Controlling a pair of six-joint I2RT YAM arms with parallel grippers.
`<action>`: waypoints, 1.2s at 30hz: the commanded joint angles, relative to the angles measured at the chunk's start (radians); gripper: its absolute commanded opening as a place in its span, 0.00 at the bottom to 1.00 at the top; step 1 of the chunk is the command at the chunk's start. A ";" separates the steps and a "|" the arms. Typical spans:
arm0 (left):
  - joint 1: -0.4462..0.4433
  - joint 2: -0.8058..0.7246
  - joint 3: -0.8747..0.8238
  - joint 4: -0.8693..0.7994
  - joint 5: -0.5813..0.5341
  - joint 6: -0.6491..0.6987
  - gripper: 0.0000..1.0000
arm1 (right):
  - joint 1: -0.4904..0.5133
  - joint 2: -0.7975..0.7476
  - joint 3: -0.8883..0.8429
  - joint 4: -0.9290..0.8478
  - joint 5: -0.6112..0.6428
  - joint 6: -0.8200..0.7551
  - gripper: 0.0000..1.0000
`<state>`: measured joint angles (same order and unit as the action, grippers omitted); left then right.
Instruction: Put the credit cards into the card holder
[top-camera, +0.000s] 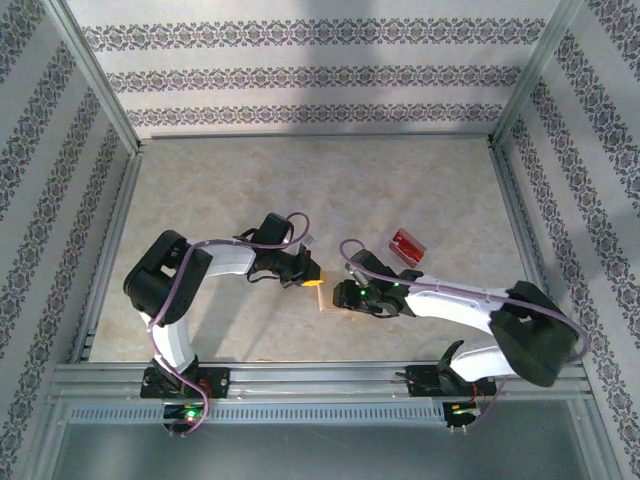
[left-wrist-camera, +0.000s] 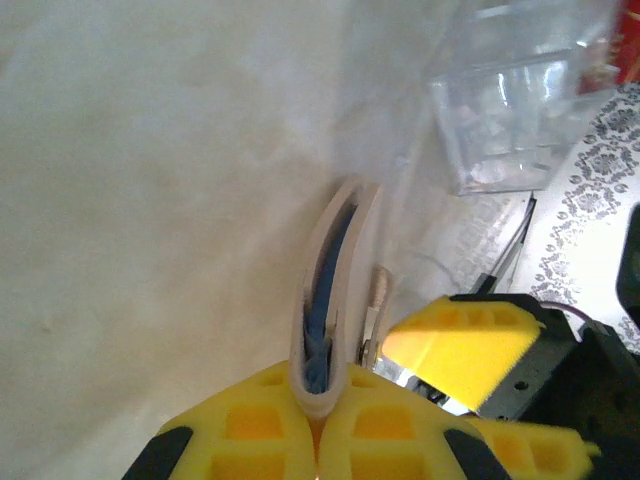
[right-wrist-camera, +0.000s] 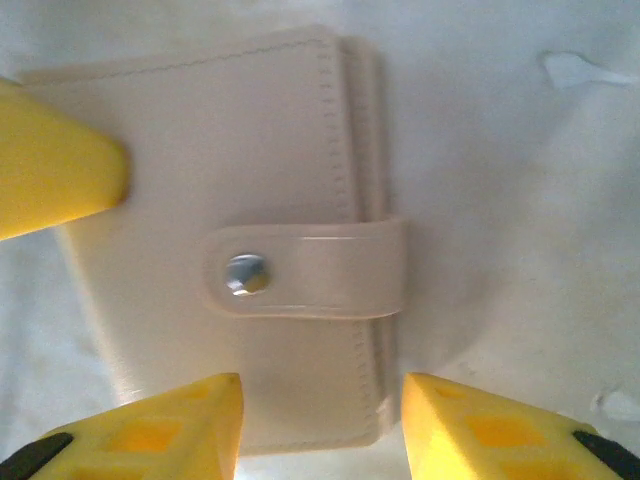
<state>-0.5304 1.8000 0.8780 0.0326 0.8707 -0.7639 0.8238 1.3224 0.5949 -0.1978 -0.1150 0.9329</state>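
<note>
**Card holder** (right-wrist-camera: 220, 150): tan, folded shut, snap tab fastened across its open edge. It sits near the middle of the table (top-camera: 250, 180), between the two grippers. From the left wrist it shows edge-on (left-wrist-camera: 340, 250), with a bluish-grey lining visible in the slit between the covers.

**Left gripper** (left-wrist-camera: 320, 420): yellow fingers closed tight, pinching one end of the card holder between them. From above (top-camera: 308, 275) it sits just left of the holder.

**Right gripper** (right-wrist-camera: 320, 400): jaws parted and gripping nothing. One finger overlaps the holder's lower edge; the other is just beside its tab side. From above (top-camera: 342, 296) it is close against the left gripper.

**Red card** (top-camera: 407, 245): is in clear plastic on the table behind the right gripper, apart from the holder.

**Clear plastic** (left-wrist-camera: 520, 110): see-through, on the table beyond the holder. Whether it is one piece or several cannot be told.
</note>
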 joint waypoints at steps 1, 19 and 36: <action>-0.004 -0.098 0.016 -0.089 -0.042 0.088 0.00 | 0.017 -0.146 0.023 -0.074 0.068 -0.034 0.49; 0.129 -0.336 0.046 -0.259 -0.143 0.293 0.00 | 0.124 -0.068 0.381 -0.273 0.179 -0.125 0.50; 0.129 -0.360 0.010 -0.186 -0.055 0.259 0.00 | 0.087 0.173 0.524 -0.307 0.180 -0.122 0.37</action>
<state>-0.4053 1.4612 0.8993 -0.1825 0.7853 -0.5076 0.9241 1.4975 1.0981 -0.4778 0.0383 0.8116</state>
